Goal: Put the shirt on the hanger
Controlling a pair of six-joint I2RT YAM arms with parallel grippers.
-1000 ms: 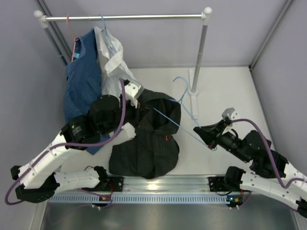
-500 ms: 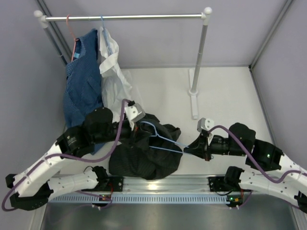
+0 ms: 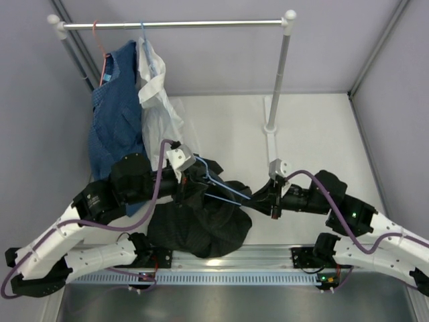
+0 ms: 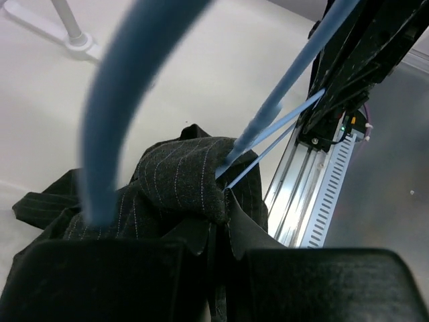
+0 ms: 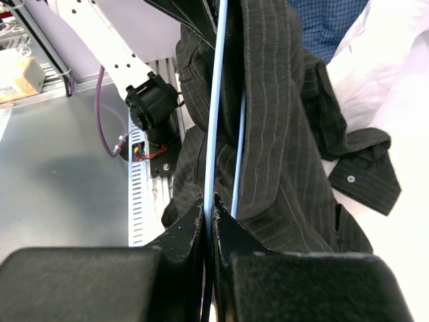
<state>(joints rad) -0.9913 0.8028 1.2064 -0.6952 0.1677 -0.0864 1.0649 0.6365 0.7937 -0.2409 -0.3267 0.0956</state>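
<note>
The black pinstriped shirt [image 3: 201,218] lies bunched on the table between my arms. The light-blue wire hanger [image 3: 224,189] runs from the shirt's upper part to my right gripper, one end inside the fabric. My left gripper [image 3: 190,178] is shut on a fold of the shirt [image 4: 181,181] and holds it raised; the hanger's hook [image 4: 107,121] arcs blurred close to that camera. My right gripper [image 3: 266,199] is shut on the hanger's wire [image 5: 216,121], its fingertips [image 5: 194,218] pinching it just beside the shirt [image 5: 281,134].
A clothes rack [image 3: 174,24] stands at the back with its post [image 3: 279,80] at right. A blue patterned garment [image 3: 114,124] on an orange-red hanger [image 3: 99,40] and a white shirt [image 3: 159,100] hang at its left. A metal rail [image 3: 221,258] runs along the near edge.
My right gripper has moved left towards the shirt, pushing the hanger further into it. My left gripper has shifted towards the near edge with the shirt, which is more bunched.
</note>
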